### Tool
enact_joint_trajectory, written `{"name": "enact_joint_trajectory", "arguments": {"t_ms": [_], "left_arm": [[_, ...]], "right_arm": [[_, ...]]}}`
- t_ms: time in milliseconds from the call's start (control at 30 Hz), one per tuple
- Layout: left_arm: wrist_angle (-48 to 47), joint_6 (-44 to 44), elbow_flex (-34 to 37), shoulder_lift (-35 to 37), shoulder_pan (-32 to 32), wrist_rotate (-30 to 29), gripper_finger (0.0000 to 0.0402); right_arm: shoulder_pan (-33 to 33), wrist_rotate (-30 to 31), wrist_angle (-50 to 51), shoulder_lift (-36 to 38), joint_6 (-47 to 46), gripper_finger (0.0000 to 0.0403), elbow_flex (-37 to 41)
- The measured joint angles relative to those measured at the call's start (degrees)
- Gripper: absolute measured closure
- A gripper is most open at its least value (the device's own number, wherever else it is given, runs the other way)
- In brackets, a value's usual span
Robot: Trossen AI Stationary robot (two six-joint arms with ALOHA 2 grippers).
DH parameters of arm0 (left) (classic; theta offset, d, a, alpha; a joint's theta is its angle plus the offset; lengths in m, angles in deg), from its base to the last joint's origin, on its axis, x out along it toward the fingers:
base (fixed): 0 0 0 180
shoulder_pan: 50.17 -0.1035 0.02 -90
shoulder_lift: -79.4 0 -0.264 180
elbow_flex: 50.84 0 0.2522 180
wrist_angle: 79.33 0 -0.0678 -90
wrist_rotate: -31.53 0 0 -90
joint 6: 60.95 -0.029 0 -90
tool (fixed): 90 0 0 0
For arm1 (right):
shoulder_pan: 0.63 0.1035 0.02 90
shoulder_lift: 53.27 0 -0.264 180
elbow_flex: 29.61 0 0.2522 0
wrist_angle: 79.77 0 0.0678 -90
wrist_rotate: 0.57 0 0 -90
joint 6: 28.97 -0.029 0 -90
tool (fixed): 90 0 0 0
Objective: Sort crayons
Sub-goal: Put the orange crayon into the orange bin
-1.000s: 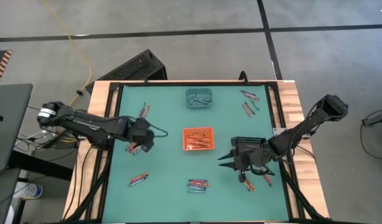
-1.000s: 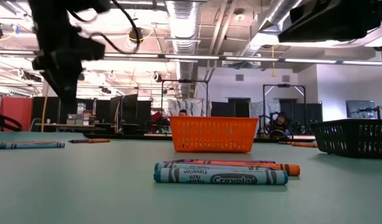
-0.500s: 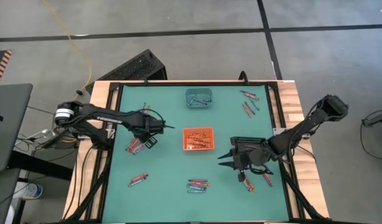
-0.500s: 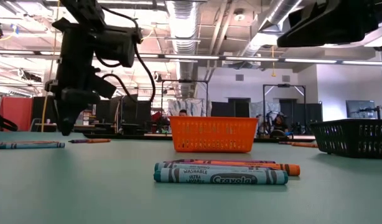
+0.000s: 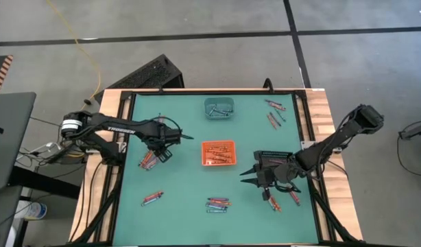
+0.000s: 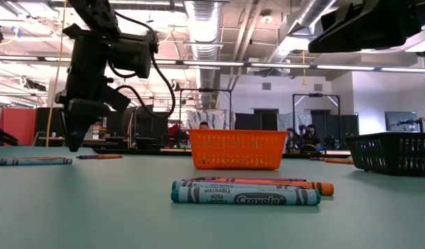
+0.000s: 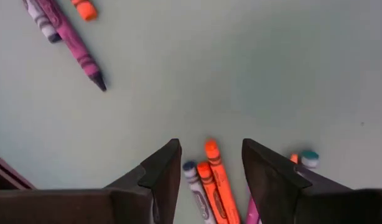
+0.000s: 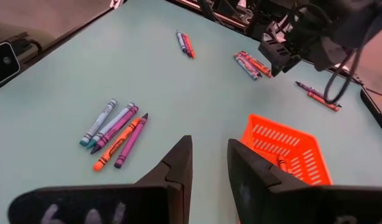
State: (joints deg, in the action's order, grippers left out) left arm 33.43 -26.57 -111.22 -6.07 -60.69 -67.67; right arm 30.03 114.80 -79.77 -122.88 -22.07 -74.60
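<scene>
Green table [image 5: 183, 206], both arms over it.

Left gripper [image 5: 154, 156] sits over the left half of the table, above a small cluster of crayons [image 5: 149, 161]. Fingers apart, nothing between them. Left wrist view: an orange crayon [image 7: 217, 180] and a blue-grey one [image 7: 196, 193] lie side by side on the mat in the gap between the 2 dark fingers [image 7: 160, 174], not gripped. A purple crayon [image 7: 76, 46] lies well apart from them. Low view: the gripper tips point down toward the table surface; contact cannot be judged.

Right gripper [image 5: 246, 177] hangs over the right half of the table, just right of the orange tray [image 5: 218, 153]. Fingers slightly apart, empty, as the right wrist view shows [image 8: 206, 165].

Crayon positions, high view:
- inside the orange tray at table centre, several orange-red sticks.
- inside the teal tray [image 5: 219, 108] at the far edge, a few sticks.
- loose group [image 5: 218, 204] near the front edge, centre; in the low view these lie stacked side by side [image 6: 247, 192].
- loose pair [image 5: 152, 198] front left.
- a few [image 5: 158, 123] far left.
- scattered set [image 5: 274, 113] at the far right corner.
- several [image 5: 282, 201] front right, just beside the black tray [image 5: 273, 163].
</scene>
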Motion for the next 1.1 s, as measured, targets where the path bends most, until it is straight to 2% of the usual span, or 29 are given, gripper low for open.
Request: {"name": "enact_joint_trajectory", "arguments": {"t_ms": [233, 400, 533, 633, 867, 1100], "left_arm": [[1.14, -6.5, 0.0, 2.1, -7.15, 0.0, 0.0242], [4.43, -9.28, 0.01, 8.67, -11.83, 3.22, 0.0242], [4.7, -7.73, 0.0, 15.06, -13.41, 4.84, 0.0242], [6.4, -5.14, 2.15, 18.9, -13.38, 6.69, 0.0242], [17.09, 1.21, 15.31, 25.14, -11.67, 12.28, 0.0242], [17.43, 3.69, 18.99, 26.58, -6.23, 8.61, 0.0242]], "right_arm": [[0.0, 0.0, 0.04, -0.02, 0.0, 0.0303, 0.0], [0.0, 0.0, 0.24, -0.02, 0.0, 0.0303, 0.0], [0.0, -0.03, 1.37, -0.03, -0.67, 0.0303, 0.0], [-0.02, -0.02, 1.8, -0.04, -0.92, 0.0303, 0.0], [-0.02, -0.04, 1.51, -0.04, -2.38, 0.0303, 0.0], [-0.07, -0.01, 0.74, -0.04, -2.4, 0.0303, 0.0]]}}
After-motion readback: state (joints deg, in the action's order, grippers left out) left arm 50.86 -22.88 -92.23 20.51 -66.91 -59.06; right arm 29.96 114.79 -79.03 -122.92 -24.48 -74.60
